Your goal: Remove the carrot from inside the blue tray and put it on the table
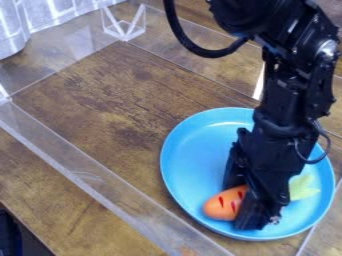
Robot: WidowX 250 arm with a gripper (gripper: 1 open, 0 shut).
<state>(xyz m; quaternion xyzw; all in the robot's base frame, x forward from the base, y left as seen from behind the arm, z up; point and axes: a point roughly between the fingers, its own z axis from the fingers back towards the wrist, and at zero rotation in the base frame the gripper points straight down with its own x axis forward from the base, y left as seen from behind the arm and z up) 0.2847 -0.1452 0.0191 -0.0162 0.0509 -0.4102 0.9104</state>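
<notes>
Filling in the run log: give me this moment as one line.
phase: grasp | hand: shut on carrot | carrot: inside blue tray, not lifted | table: carrot not placed

The black gripper (pixel 258 213) is covering the carrot (pixel 223 204) at its middle, so only the orange left part and the leafy green top are showing, and its own fingertips are blurring into one dark mass. The arm is running off the top edge. The blue tray (pixel 194 150) is sitting just inside the right edge, and the arm is hiding its middle.
</notes>
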